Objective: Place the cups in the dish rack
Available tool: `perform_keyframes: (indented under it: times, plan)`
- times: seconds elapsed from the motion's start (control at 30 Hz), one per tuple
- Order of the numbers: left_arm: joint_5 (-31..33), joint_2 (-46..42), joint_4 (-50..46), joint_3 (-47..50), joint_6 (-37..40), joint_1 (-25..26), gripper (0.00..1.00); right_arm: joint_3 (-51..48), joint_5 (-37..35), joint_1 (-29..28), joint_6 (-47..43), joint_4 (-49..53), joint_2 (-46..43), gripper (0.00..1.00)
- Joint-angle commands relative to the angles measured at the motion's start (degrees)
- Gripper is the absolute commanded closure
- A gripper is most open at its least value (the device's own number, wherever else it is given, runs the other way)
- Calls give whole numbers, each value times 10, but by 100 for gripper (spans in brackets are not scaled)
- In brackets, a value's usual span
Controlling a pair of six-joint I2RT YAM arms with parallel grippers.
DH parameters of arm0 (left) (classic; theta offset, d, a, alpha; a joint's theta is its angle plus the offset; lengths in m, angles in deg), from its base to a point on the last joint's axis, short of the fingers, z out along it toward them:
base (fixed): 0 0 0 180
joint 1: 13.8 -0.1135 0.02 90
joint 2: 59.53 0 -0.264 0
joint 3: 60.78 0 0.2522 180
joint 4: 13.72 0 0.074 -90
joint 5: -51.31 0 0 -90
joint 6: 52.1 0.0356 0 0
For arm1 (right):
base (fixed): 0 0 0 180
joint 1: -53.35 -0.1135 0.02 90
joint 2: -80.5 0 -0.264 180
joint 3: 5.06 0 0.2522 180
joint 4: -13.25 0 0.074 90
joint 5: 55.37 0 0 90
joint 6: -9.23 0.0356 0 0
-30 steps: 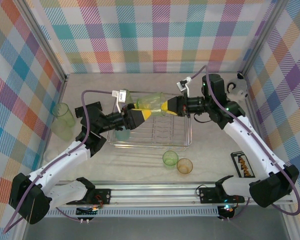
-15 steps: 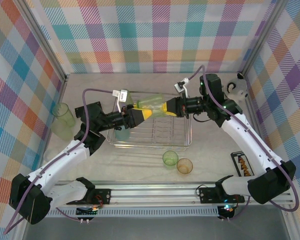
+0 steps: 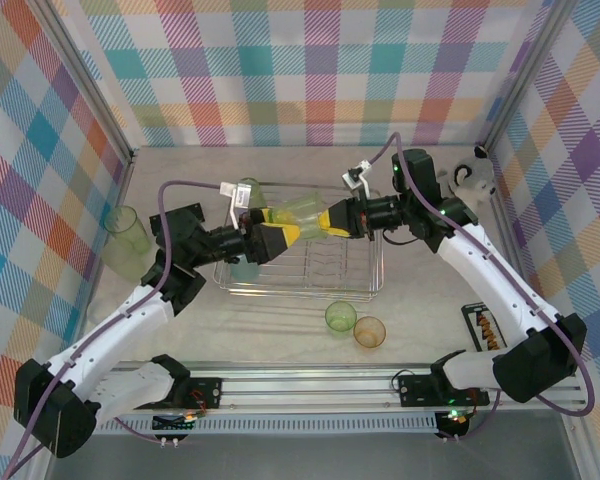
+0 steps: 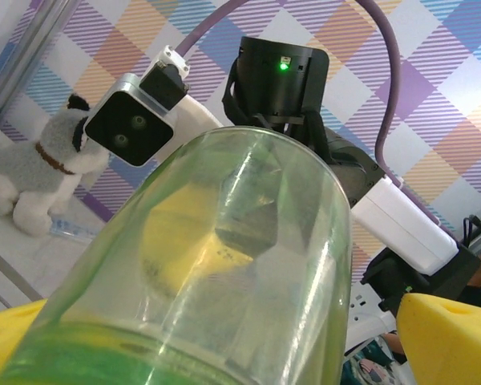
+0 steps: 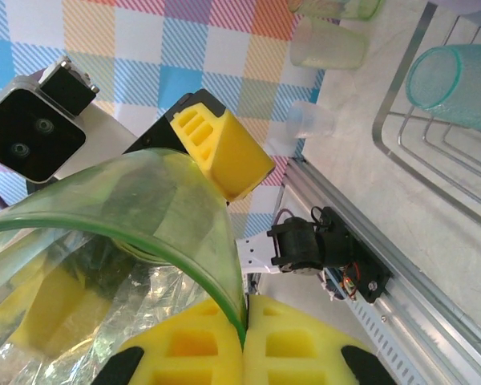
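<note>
A translucent green cup (image 3: 302,210) hangs on its side above the dish rack (image 3: 365,288), held from one end. My left gripper (image 3: 290,230) is open around the cup (image 4: 224,265), with a yellow pad on each side. My right gripper (image 3: 324,220) pinches the rim of the cup (image 5: 144,233) between closed pads (image 5: 200,345). A teal cup (image 3: 245,268) stands inside the rack (image 5: 401,136), also in the right wrist view (image 5: 457,84). A tall green cup (image 3: 128,238) stands at the left wall. A green cup (image 3: 340,317) and an orange cup (image 3: 370,332) sit in front of the rack.
A plush dog (image 3: 475,178) sits at the back right and shows in the left wrist view (image 4: 32,180). A black tray (image 3: 485,330) lies at the right. The metal rail (image 3: 310,385) runs along the near edge. Checked walls close in three sides.
My right gripper has come down a little with the held green cup. My right gripper keeps its hold.
</note>
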Motion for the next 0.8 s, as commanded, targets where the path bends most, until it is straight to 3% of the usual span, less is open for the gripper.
perform_keyframes:
  times: [0.0, 0.1, 0.37, 0.5, 0.67, 0.77]
  plan:
    - [-1, -15, 16, 3, 18, -7, 1, -2, 14, -1, -12, 1, 2, 100]
    - [-9, -13, 18, 6, 17, -7, 4, -7, 13, -1, -13, 1, 4, 100]
    - [-27, -1, 7, 8, 17, -7, 33, -21, 13, -1, 6, -24, 14, 100]
    - [-21, -4, -17, 13, 28, -7, 40, -23, 8, 0, 7, -27, 16, 85]
    - [15, -23, -54, 25, 49, -7, 57, -33, -25, 1, 1, -23, 10, 50]
    - [53, -41, -71, 36, 55, -7, 65, -48, -67, 6, -1, -22, -4, 37]
